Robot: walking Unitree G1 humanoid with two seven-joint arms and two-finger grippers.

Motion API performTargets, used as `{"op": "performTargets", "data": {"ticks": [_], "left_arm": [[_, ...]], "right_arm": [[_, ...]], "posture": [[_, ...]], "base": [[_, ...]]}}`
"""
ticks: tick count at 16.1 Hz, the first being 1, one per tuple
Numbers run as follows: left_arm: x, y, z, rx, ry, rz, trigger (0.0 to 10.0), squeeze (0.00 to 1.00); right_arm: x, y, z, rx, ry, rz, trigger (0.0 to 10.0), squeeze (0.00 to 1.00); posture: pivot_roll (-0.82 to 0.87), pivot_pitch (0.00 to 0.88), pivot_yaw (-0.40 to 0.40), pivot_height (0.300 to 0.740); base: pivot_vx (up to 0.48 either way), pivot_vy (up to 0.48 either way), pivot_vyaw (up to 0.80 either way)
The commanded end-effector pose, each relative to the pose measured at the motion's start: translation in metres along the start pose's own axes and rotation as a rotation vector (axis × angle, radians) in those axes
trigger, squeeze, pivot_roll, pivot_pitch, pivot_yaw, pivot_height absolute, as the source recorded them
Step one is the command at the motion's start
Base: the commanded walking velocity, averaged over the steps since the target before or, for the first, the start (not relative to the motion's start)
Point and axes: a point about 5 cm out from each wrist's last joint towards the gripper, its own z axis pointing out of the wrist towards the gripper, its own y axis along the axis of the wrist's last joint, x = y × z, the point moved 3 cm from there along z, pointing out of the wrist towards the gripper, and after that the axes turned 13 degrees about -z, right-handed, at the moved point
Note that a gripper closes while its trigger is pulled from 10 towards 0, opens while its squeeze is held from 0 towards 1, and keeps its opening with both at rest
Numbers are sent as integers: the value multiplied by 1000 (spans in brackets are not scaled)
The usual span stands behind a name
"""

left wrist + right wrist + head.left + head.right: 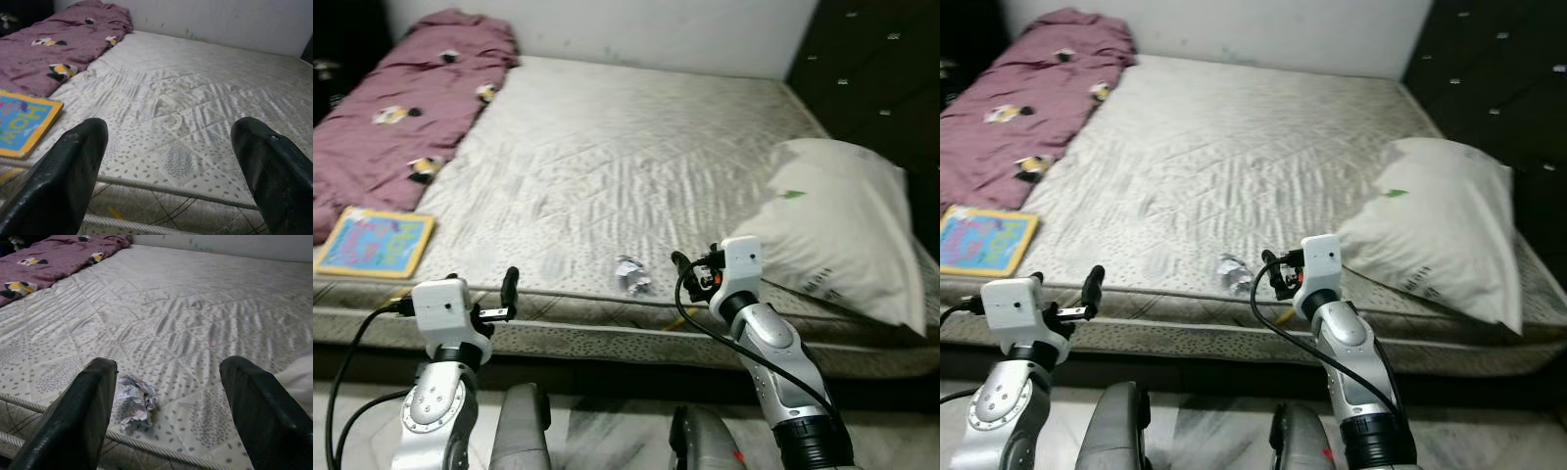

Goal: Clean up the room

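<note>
A small crumpled ball of white paper with grey-blue printed marks (631, 275) lies on the pale quilted mattress (636, 157), close to its near edge at about 6 o'clock of the bed surface. A flat, square picture book with a yellow border and a blue cover (375, 243) lies face up near the mattress's near edge at about 8 o'clock, just beside the rumpled mauve blanket with yellow and white patches (406, 108), which stretches along the bed from 8 to 11 o'clock. A plump off-white pillow with a small green mark (837, 220) rests slantwise at about 4 o'clock, well apart from the paper ball.
</note>
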Motion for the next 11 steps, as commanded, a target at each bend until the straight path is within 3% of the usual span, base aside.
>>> {"op": "performTargets", "data": {"ticks": [1,4,11], "left_arm": [[-3,1,1,3,-14,-5,10000,0],[-2,-1,1,12,-4,-5,10000,0],[-2,-2,1,15,-2,-5,10000,0]], "right_arm": [[-4,2,0,-3,-6,1,10000,0],[-4,2,0,-5,-5,0,10000,0],[-3,1,-1,-4,6,5,10000,0]], "posture": [[-20,0,-82,595],[-20,0,-83,595],[-20,0,-86,515]], "base": [[0,0,0],[0,0,0],[0,0,0]]}}
